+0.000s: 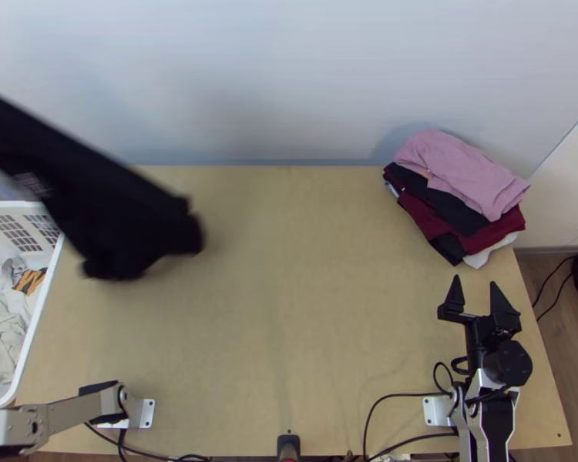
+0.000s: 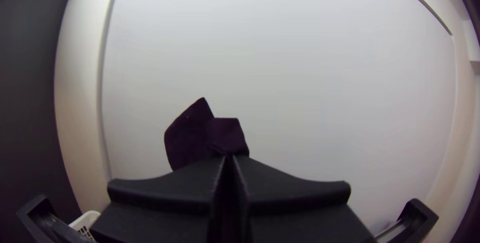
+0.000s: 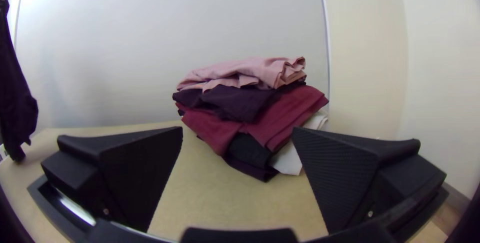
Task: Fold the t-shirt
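Observation:
A black t-shirt (image 1: 112, 204) hangs bunched over the table's far left part in the top view, its lower end blurred. In the left wrist view my left gripper (image 2: 230, 160) is shut on the shirt (image 2: 205, 135), a dark bit of which sticks up beyond the fingertips. The right wrist view has the hanging shirt (image 3: 15, 93) at its edge. My right gripper (image 1: 476, 283) stands open over the table's right side, just on the near side of the folded pile. Nothing is between the fingers of the right gripper (image 3: 237, 130).
A pile of folded clothes (image 1: 466, 181), pink on top, lies at the table's far right corner. A white basket (image 1: 38, 308) with light clothes stands at the left edge. Bare wood (image 1: 312, 308) shows across the middle, and a wall rises behind the table.

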You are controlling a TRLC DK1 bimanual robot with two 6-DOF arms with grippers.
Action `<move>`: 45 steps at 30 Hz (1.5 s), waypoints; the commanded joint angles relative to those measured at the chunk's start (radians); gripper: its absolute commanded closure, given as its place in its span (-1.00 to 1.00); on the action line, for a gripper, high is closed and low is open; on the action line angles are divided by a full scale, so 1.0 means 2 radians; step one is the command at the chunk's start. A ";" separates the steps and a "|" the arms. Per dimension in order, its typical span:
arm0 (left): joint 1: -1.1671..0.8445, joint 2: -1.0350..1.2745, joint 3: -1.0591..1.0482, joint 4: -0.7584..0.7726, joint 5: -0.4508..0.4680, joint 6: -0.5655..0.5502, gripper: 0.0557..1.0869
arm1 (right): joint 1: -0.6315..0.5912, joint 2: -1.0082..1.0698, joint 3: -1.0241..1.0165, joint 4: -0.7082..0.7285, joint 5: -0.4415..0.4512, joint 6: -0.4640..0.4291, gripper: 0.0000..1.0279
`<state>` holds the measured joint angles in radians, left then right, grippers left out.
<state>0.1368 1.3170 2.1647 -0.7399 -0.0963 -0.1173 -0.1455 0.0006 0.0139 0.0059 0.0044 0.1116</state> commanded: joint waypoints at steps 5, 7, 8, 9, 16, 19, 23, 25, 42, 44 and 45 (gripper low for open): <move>-0.162 -0.010 -0.072 0.022 -0.094 0.030 0.93 | -0.002 -0.001 -0.002 -0.011 0.005 0.004 -0.92; -0.202 -0.007 -0.101 0.033 -0.111 0.030 0.93 | -0.002 -0.001 -0.002 -0.011 0.005 0.004 -0.92; -0.219 -0.007 -0.114 0.039 -0.118 0.030 0.93 | -0.002 -0.001 -0.002 -0.011 0.005 0.004 -0.92; -0.241 -0.006 -0.132 0.047 -0.123 0.030 0.93 | -0.002 -0.001 -0.002 -0.011 0.005 0.004 -0.92; -0.374 0.006 -0.230 0.091 -0.152 0.027 0.93 | -0.002 -0.001 -0.002 -0.011 0.005 0.004 -0.92; -0.428 0.020 -0.257 0.108 -0.162 0.026 0.93 | -0.002 -0.001 -0.002 -0.011 0.005 0.004 -0.92; -0.491 0.044 -0.283 0.124 -0.163 0.014 0.93 | -0.002 -0.001 -0.002 -0.011 0.005 0.004 -0.92; -0.516 0.058 -0.294 0.138 -0.163 0.008 0.93 | -0.002 -0.001 -0.002 -0.011 0.005 0.004 -0.92; -0.671 0.227 -0.274 0.209 -0.137 -0.025 0.92 | -0.002 -0.001 -0.002 -0.011 0.005 0.004 -0.92; -0.681 0.249 -0.253 0.209 -0.133 -0.034 0.92 | -0.002 -0.001 -0.002 -0.011 0.005 0.004 -0.92; -0.685 0.259 -0.242 0.209 -0.125 -0.039 0.92 | -0.002 -0.001 -0.002 -0.011 0.005 0.004 -0.92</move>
<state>-1.2076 1.7939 1.5986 -0.3450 -0.3717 -0.1547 -0.1455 0.0006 0.0139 0.0059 0.0040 0.1112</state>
